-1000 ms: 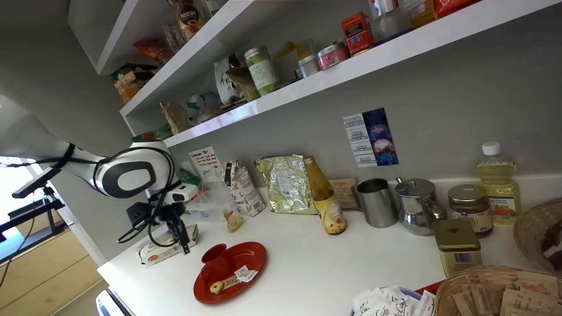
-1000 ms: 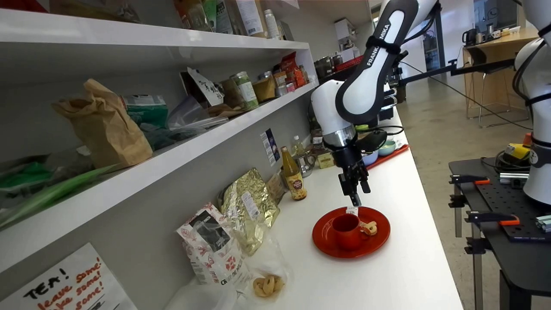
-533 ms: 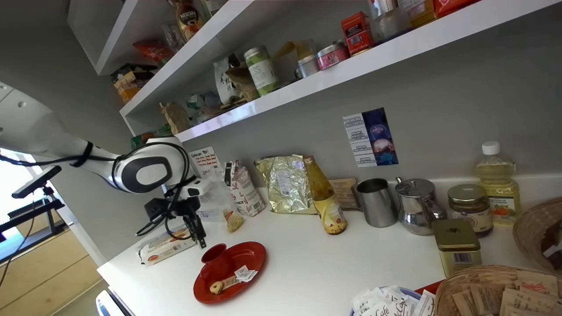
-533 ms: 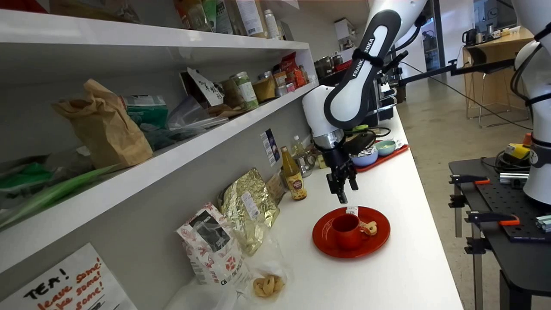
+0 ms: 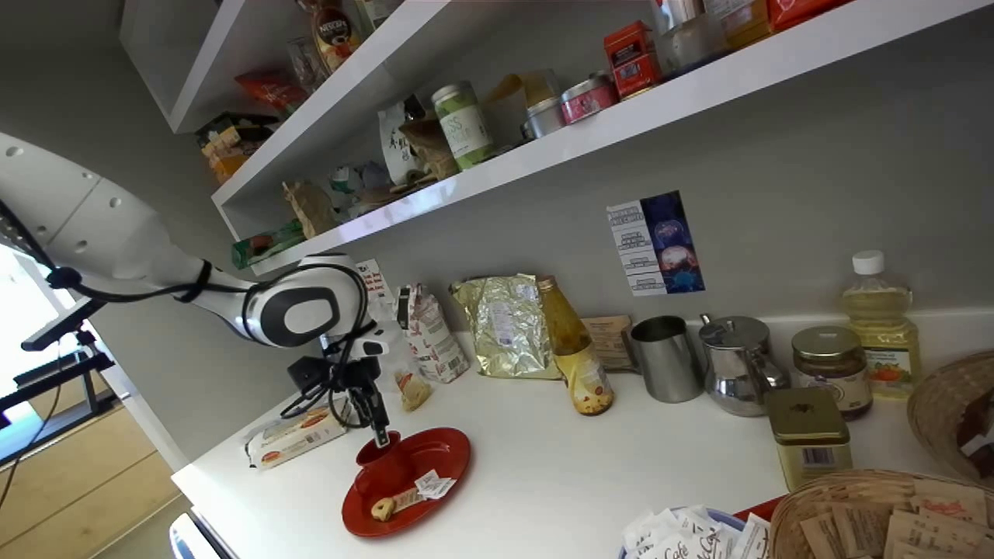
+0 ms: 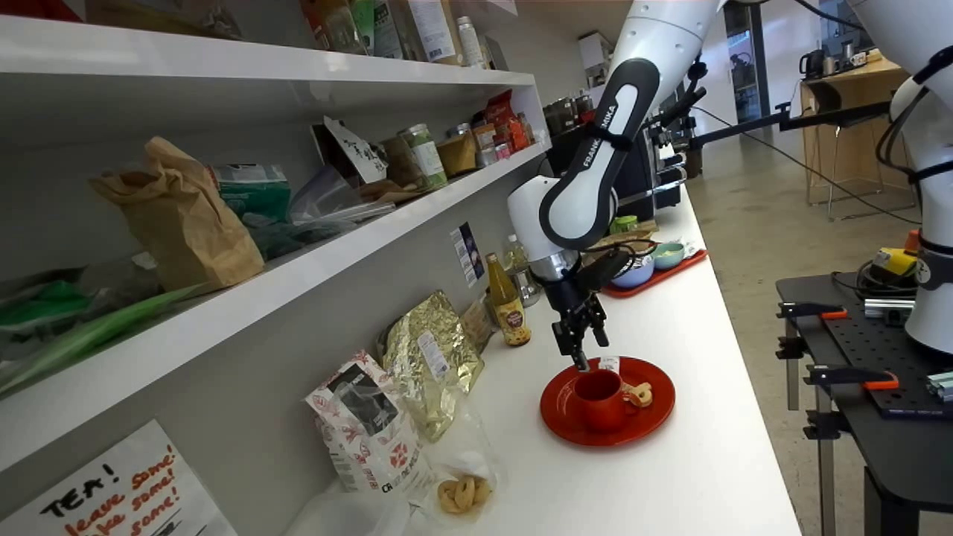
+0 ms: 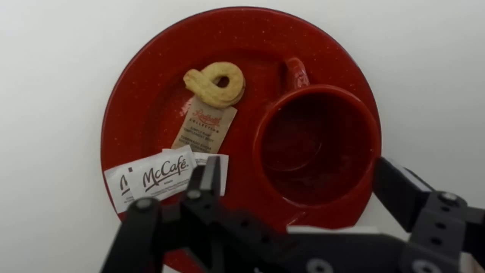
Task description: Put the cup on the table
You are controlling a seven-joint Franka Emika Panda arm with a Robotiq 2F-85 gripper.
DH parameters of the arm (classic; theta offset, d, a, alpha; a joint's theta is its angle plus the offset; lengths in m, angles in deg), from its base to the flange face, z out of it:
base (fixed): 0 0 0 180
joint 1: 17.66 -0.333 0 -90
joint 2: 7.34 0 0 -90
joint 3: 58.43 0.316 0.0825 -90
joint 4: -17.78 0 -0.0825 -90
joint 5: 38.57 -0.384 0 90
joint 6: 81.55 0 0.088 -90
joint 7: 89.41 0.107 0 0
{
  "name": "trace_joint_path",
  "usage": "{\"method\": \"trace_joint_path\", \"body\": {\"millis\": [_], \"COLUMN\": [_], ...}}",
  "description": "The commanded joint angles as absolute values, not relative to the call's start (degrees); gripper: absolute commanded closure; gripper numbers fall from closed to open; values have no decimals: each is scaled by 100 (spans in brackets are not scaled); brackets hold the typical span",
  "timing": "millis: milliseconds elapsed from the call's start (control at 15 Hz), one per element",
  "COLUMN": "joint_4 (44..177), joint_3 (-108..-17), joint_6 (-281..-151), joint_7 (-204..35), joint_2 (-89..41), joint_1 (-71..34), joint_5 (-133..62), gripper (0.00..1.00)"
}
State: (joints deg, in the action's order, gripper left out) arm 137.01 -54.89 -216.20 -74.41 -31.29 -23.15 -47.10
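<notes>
Running along the grey wall (image 5: 776, 233), the white table (image 5: 543, 481) spreads across both exterior views below the shelves (image 5: 668, 101). Your arm (image 6: 595, 160) extends over it from the right in an exterior view, bent downward at the wrist. A basket (image 5: 823, 491) stands at the near right in an exterior view, and against the wall you have a foil bag (image 5: 501, 330), a printed bag (image 5: 435, 334) just to its left and a bottle (image 5: 582, 373) just to its right. Your red plate (image 7: 242, 34) lies flat on the table, well apart from the basket. Your gripper (image 7: 297, 167) hangs low over the plate, its fingers (image 7: 398, 193) spread wide and released. Right of the bottle stand a jug (image 5: 668, 365) and a pot (image 5: 734, 365), side by side. Your red cup (image 6: 601, 413) stands upright on the plate, at its right side in the wrist view, with its handle (image 7: 297, 74) pointing away from the gripper. It shows between the fingers there, one fingertip overlapping its right edge; you cannot tell whether they touch. Left of the cup lie white packets (image 7: 161, 176) overlapping a brown packet (image 7: 204, 125), and a pale biscuit (image 7: 212, 94) covers the brown packet's far end.
</notes>
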Motion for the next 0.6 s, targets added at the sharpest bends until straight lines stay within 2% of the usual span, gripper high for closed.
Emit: {"method": "trace_joint_path", "body": {"millis": [0,533], "joint_4": [13326,13196], "joint_3": [-5554,-5549], "joint_6": [-21401,-21300], "joint_7": [-7401,-7442], "joint_2": [-3571,-3883], "joint_1": [-2345,-2335], "joint_5": [-4692,-4743], "gripper": [0,0]}}
